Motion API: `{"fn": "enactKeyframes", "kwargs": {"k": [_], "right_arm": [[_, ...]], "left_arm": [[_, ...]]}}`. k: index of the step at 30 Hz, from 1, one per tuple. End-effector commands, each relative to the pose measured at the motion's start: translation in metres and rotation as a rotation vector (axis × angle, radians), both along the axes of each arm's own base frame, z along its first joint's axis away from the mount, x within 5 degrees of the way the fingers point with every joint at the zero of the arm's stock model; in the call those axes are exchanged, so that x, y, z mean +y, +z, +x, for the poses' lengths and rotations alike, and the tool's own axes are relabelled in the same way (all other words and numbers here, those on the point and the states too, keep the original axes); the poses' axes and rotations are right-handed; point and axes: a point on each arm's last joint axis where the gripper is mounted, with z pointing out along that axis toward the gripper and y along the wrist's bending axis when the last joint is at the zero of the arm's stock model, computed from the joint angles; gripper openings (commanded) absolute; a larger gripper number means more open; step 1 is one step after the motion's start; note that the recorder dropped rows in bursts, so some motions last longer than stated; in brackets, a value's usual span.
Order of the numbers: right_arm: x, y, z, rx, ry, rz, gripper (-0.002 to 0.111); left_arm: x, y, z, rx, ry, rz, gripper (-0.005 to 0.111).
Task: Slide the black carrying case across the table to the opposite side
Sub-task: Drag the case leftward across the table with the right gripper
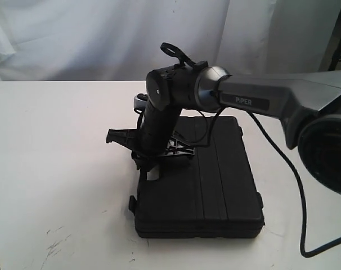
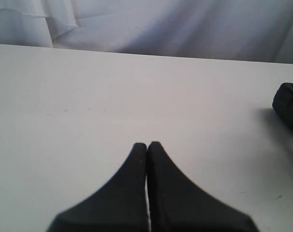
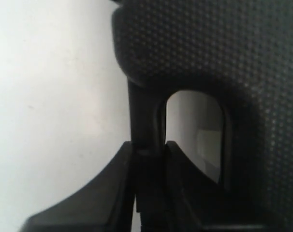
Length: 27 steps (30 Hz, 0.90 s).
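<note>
Here, black case (image 1: 215,180) lying flat on the white table (image 1: 58,169), right gripper (image 3: 150,147) at the case's handle edge, jaws pinched narrow on the handle bar (image 3: 144,116), left gripper (image 2: 147,145) pressed fully closed, empty, over the table well apart from the case

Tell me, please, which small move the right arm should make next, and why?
Probably start dragging the case slowly, kept flat, across the table toward the exterior view's left. The right gripper is closed on the handle bar, so the grip looks made. The left gripper is shut, away from the case.
</note>
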Motion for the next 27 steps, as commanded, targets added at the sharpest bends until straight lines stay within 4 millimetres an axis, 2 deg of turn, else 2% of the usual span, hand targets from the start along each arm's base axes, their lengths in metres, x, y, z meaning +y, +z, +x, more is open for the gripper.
{"fn": "enactKeyframes", "kwargs": {"k": [1,11,20,27], "right_arm": [[0.015,0.017,0.005,-0.035,-0.029,0.088,0.0],[0.048,0.017,0.005,-0.046,-0.003,0.14,0.0],[0.081,0.009,0.002,-0.043,0.011,0.189,0.0],[0.076,0.005,0.008,-0.111,0.027,0.127,0.0]], "left_arm": [[0.0,-0.001,0.0,-0.008,-0.004,-0.003,0.0],[0.0,-0.001,0.0,-0.008,-0.004,-0.003,0.0],[0.0,-0.001,0.0,-0.008,-0.004,-0.003,0.0],[0.0,-0.001,0.0,-0.008,-0.004,-0.003,0.0]]}}
